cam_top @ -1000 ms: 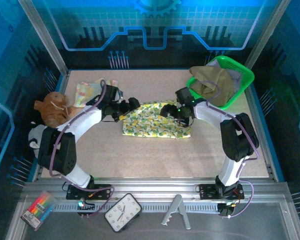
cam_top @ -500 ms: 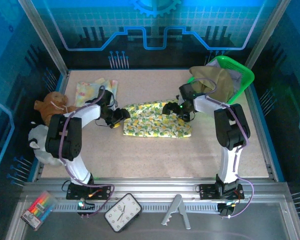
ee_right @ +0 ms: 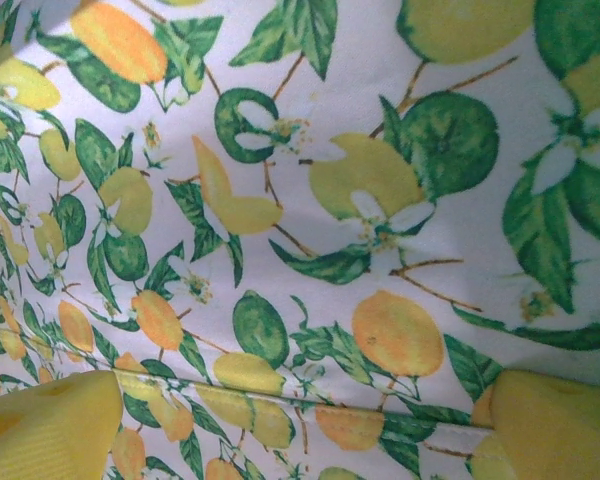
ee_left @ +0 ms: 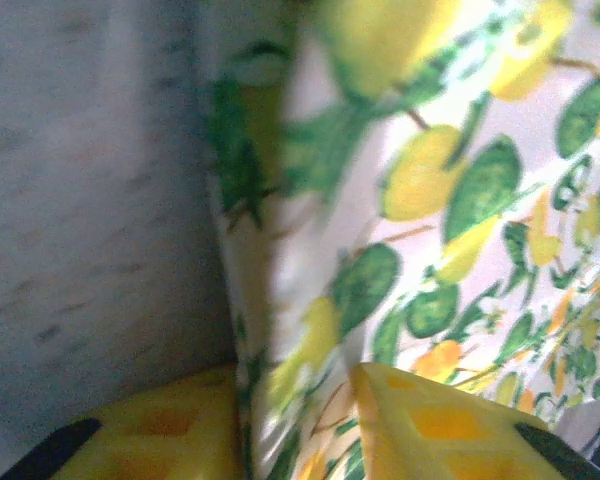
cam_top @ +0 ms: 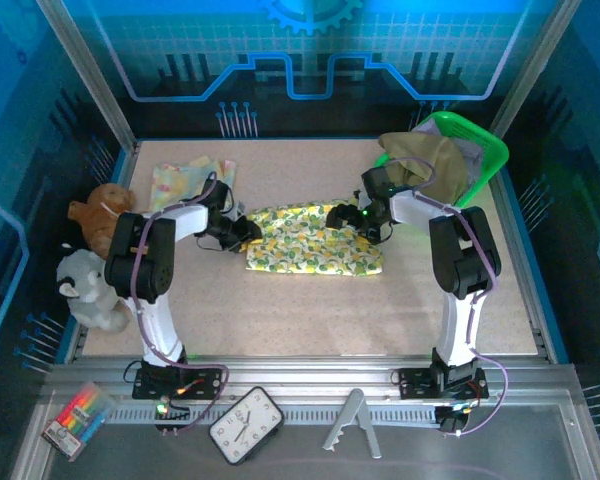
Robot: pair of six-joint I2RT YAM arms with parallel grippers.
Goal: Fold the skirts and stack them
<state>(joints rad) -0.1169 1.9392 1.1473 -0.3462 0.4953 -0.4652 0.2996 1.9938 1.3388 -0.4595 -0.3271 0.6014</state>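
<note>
- Left fingers (ee_left: pixel 170 435) have narrowed since a second ago, now closing around floral skirt (cam_top: pixel 315 245) at its left edge.
- Right fingers (ee_right: pixel 50 430) wide, over skirt's right end.
- Skirt lies flat, middle of surface (cam_top: pixel 310 310).

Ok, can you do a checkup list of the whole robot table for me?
Surface: speckled table, no spills seen.
Job's things: lemon-print skirt flat mid-table; olive skirt and lavender-grey skirt heaped in green basket.
Clutter: brown plush, grey plush, pale patterned cloth at left.
Grippers: left gripper fingers straddle the lemon-print skirt's left edge, grip unclear; right gripper open on its far edge.
Cables: purple cables on both arms, no snags seen.
Surroundings: blue-lit walls, metal frame; clock, marker pack, metal stand in front.
</note>
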